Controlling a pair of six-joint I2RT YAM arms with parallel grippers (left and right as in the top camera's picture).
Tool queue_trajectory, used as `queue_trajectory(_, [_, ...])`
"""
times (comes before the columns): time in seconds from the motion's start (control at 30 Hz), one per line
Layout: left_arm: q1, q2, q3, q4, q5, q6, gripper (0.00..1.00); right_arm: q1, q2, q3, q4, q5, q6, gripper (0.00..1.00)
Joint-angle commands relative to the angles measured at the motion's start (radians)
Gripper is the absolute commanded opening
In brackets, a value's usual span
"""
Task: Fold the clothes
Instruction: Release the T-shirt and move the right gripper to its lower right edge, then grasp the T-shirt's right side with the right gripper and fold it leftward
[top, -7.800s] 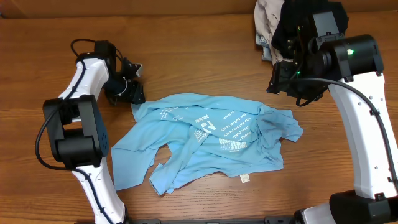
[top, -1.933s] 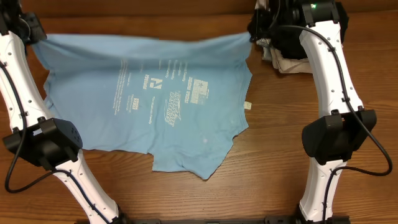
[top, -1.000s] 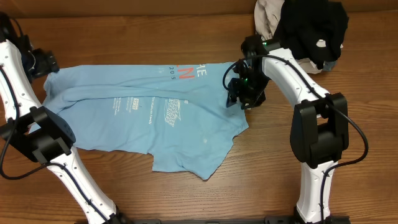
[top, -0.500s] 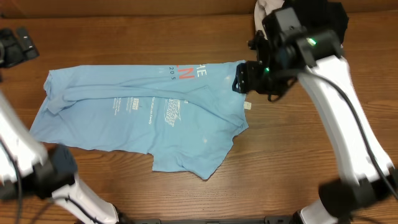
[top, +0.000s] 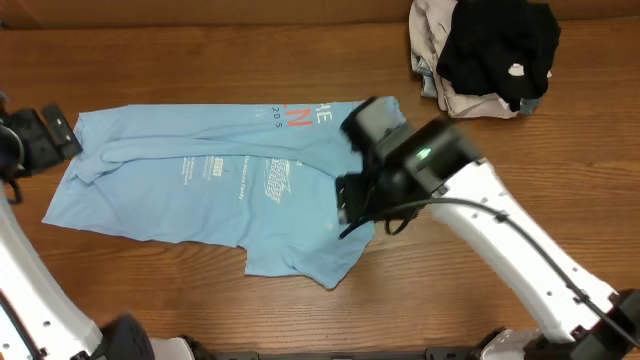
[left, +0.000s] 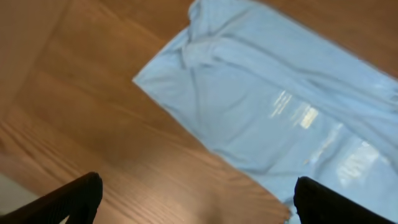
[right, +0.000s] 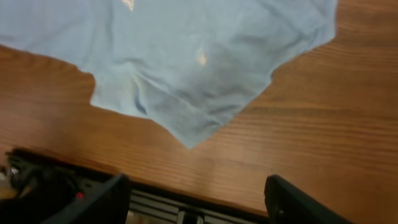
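**Light blue T-shirt** (top: 200, 190): is lying flat on the wooden worktop (top: 200, 60), left of centre. Its far edge is folding down onto itself in a band, and "2015" and some red letters are showing along that fold. White print is running across the chest. The near hem is running unevenly and stepping down to a point at the lower right. That point is showing in the right wrist view, with bare wood on either side of it.

**Left hand** (left: 198, 186): is gaping wide and gripping nothing. Its two dark fingers (left: 68, 202) are sitting at the lower corners of its own camera view. Bare wood and the shirt's left side are lying below it. From overhead it is hanging at the left edge of the picture, just beside the shirt's left sleeve. Whether it is touching the cloth there I cannot tell.

**Right hand** (right: 198, 186): is only partly open and carrying nothing. Its fingers are framing the shirt's lower corner and the worktop's near edge. From overhead it is appearing blurred, hanging over the right part of the shirt near the hem.

**Pile of clothes** (top: 485, 55): is sitting at the far right corner of the worktop, well apart from the shirt. It is made up of a black garment (top: 500, 40) bunching on top and a beige garment (top: 465, 100) showing beneath and to the left.
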Motion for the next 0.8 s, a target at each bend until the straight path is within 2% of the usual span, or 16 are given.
queue_trajectory(0.0, [0.024, -0.123, -0.29, 0.164, -0.095, 0.021, 1.0, 0.04, -0.036, -0.146, 0.069, -0.047, 0.05, 0.73])
queue_trajectory(0.07, [0.027, -0.124, -0.41, 0.251, -0.095, 0.063, 1.0, 0.041, -0.036, -0.209, 0.108, -0.072, 0.05, 0.73])
queue_trajectory(0.1, [0.029, -0.108, -0.527, 0.351, -0.101, 0.082, 1.0, 0.041, -0.036, -0.264, 0.148, -0.085, 0.05, 0.74])
queue_trajectory(0.23, [0.058, -0.037, -0.707, 0.544, -0.103, 0.092, 1.0, 0.041, -0.036, -0.338, 0.214, -0.115, 0.05, 0.78])
queue_trajectory(0.33, [0.09, 0.043, -0.742, 0.594, -0.097, 0.071, 1.0, 0.04, -0.035, -0.378, 0.286, -0.12, 0.069, 0.82])
queue_trajectory(0.47, [0.098, 0.132, -0.742, 0.603, -0.098, 0.055, 1.0, 0.034, -0.035, -0.473, 0.437, -0.13, 0.127, 0.82])
queue_trajectory(0.77, [0.098, 0.218, -0.742, 0.74, -0.128, 0.055, 1.0, 0.01, -0.028, -0.68, 0.633, -0.333, 0.218, 0.71])
